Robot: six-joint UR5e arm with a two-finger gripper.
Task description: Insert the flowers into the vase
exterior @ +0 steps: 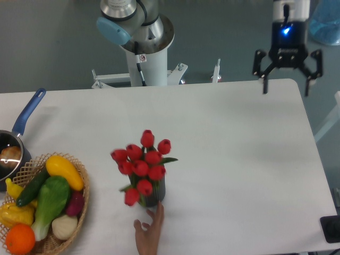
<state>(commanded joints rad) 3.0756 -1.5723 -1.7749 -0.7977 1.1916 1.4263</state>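
Even, bright overhead light is falling across the white table [228, 159]; no glare is showing on it. Shadows are staying faint and soft. Far below-left of the end effector [287, 71], the flowers [141, 164] are smearing with motion blur, buds losing their edges. The end effector itself is reading fairly sharp, a blue indicator glowing just above it. Background is looking dimmer, grey.
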